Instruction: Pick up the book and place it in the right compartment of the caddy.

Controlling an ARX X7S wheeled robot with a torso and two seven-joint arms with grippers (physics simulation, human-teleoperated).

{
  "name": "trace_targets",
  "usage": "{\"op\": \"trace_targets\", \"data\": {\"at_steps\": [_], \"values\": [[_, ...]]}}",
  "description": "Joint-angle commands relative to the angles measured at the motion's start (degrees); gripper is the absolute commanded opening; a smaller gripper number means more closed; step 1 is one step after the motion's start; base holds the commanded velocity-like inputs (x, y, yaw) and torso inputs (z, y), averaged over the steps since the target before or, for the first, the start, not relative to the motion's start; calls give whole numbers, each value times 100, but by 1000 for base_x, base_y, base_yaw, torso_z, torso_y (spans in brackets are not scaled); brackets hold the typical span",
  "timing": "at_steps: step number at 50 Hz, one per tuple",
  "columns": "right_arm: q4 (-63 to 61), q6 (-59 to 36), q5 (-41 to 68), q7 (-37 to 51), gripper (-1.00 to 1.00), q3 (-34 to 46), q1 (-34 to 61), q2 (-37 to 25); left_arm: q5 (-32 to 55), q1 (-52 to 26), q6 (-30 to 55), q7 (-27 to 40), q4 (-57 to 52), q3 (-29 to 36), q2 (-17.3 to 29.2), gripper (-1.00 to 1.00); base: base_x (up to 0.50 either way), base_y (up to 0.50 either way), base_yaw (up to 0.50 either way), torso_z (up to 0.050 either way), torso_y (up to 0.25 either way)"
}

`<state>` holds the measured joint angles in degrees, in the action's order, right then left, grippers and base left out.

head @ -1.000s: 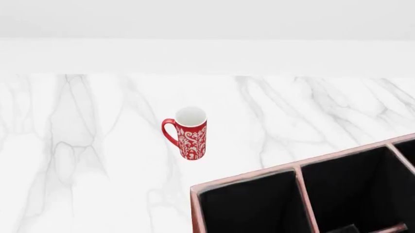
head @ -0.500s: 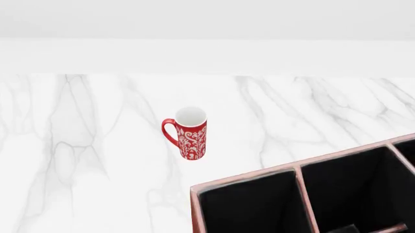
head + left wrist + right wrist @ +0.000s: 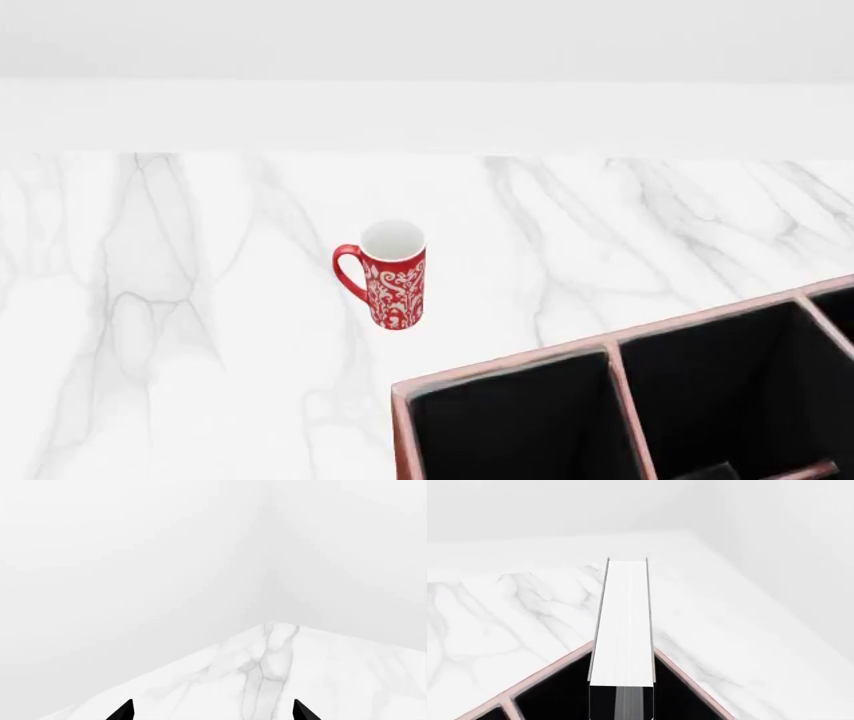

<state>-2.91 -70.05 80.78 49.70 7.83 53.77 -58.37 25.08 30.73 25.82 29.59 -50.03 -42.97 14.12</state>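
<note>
The book [image 3: 621, 630] is showing edge-on in the right wrist view, its white page edges facing the camera and running straight out from the lens, with thin dark covers on either side; its near end is sitting over a corner of the caddy [image 3: 547, 677], where the pale pink trim is meeting in a point and the black lining is dropping away on both sides. The right gripper's own fingers are not appearing in any view, so whether they are clamped on the book cannot be told. In the left wrist view, the left gripper [image 3: 212, 711] is showing only two black fingertips [image 3: 124, 711] standing wide apart with nothing between them, hanging above a corner of the marble table [image 3: 313, 680]. From the head view, the caddy's [image 3: 614, 352] rim is cutting diagonally across the lower right, with a divider splitting two black-lined compartments and a further one starting at the far right edge. The red-and-white patterned mug [image 3: 390, 275] is standing upright on the table [image 3: 160, 330], well apart from the caddy's near corner, handle pointing to the view's left. Open white marble with grey veining is spreading to the left of and behind the mug, ending at a straight far edge against a plain white wall [image 3: 427, 40].
</note>
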Motion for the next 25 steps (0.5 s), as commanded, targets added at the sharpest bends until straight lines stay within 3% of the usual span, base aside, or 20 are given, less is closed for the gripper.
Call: {"op": "trace_targets", "data": {"at_steps": [1, 25], "values": [[51, 88, -435, -359, -100, -169, -99, 159, -62, 46, -116, -159, -29, -115, -95, 100, 0, 0, 0, 0, 0], [568, 557, -1083, -978, -100, 323, -434, 439, -22, 63, -110, -135, -64, -139, -75, 100, 0, 0, 0, 0, 2]]}}
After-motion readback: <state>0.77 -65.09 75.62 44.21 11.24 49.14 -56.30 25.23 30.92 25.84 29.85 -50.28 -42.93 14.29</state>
